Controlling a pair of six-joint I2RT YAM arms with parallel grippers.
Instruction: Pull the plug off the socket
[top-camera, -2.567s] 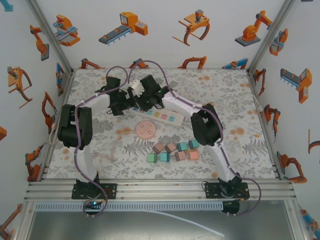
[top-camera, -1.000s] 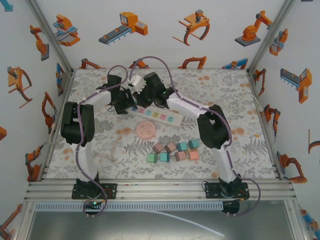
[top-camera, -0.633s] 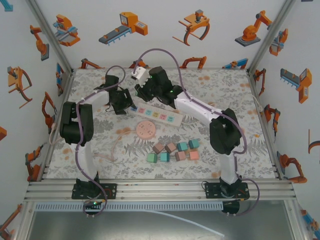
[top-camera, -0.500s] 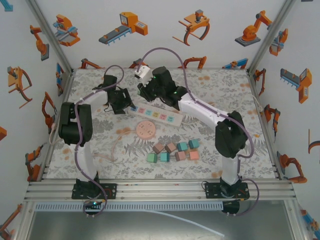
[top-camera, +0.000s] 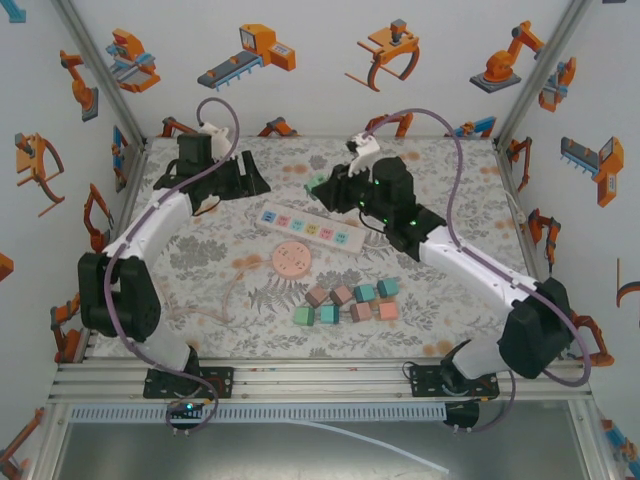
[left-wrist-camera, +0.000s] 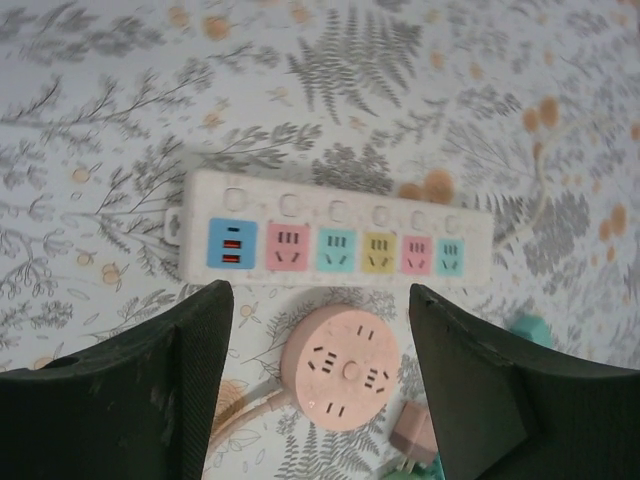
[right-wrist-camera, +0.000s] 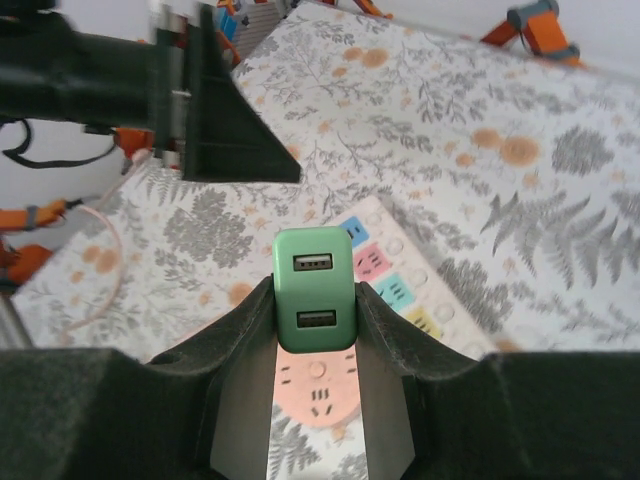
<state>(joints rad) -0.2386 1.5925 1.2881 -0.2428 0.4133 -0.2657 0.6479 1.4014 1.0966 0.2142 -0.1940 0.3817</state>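
Above the strip, right gripper clamps the lifted plug; left gripper retreated, agape.

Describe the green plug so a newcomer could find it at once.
Start at the white power strip in the middle of the floral table; just beyond it hangs the right end effector. The green plug is clamped in it, showing two USB ports, lifted off the table unlike the pastel blocks.
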